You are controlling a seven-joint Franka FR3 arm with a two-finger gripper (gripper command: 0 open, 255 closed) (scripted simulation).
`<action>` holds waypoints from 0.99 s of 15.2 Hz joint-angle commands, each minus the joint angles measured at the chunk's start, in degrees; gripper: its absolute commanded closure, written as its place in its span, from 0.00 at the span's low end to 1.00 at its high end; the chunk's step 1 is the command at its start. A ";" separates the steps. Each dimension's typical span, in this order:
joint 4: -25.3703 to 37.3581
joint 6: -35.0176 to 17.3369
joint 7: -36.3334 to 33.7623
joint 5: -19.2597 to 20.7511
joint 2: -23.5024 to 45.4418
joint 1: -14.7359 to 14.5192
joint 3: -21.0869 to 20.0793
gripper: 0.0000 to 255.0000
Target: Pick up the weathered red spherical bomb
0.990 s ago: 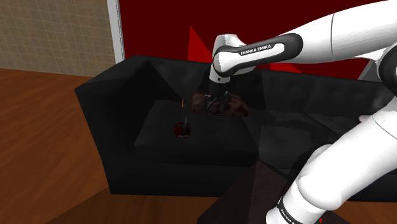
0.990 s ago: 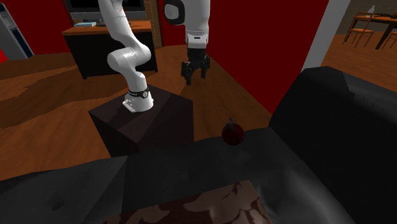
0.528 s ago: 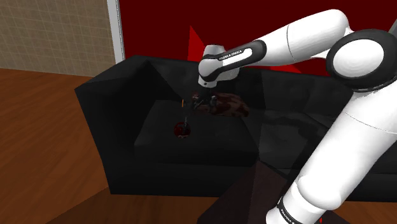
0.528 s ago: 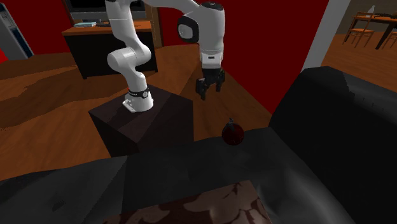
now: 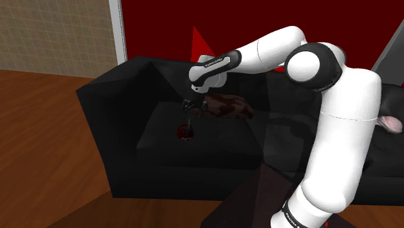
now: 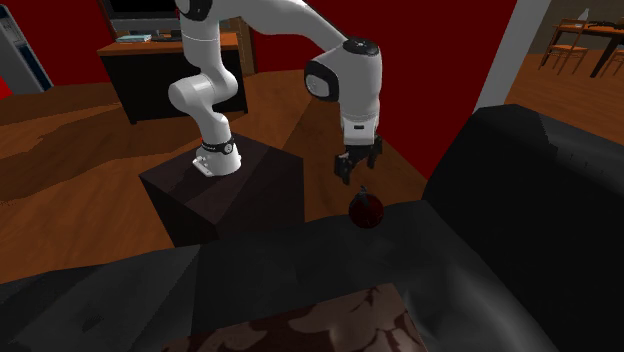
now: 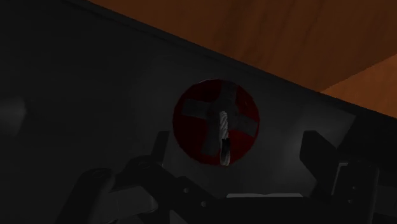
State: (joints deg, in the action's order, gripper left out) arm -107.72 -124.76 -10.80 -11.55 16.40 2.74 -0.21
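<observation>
Position of the gripper over the bomb, shoulder view. The white arm reaches from the stand out over a black sofa, and the black fingers point down at the seat. The bomb is a dark red sphere with worn, paler patches and a thin pale fuse standing up from its top. It rests on the seat cushion directly beneath the fingertips, close to them but apart. Beyond the fingers, farther back on the seat, lies a brown mottled cushion.

Second exterior view, taken from behind the sofa. The gripper hangs upright just above the bomb, with a narrow gap between the fingertips and the fuse. The two fingers stand apart, with nothing clasped between them. The bomb sits near the seat's front edge. The wooden floor and the stand lie past the fingers.

Wrist view. The fingers are spread to either side, and the bomb shows through the gap between them, a little off its midline. A pale, cross-shaped worn mark crosses the red surface, and the fuse points towards the camera. Neither finger touches the sphere. Dark sofa surface surrounds the bomb, and a strip of wooden floor shows beyond the fingertips.
</observation>
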 commanded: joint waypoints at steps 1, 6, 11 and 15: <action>4.03 -0.41 -0.01 -1.59 4.13 0.55 -0.07 0.00; 4.86 -2.93 0.52 -2.51 7.40 0.79 -0.29 0.00; 4.17 -5.06 1.06 -2.84 8.88 0.82 -0.43 0.00; 4.16 -5.03 1.11 -2.84 8.85 0.86 -0.41 1.00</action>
State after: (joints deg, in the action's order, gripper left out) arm -103.55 -129.78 -9.69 -14.40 25.23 3.58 -0.63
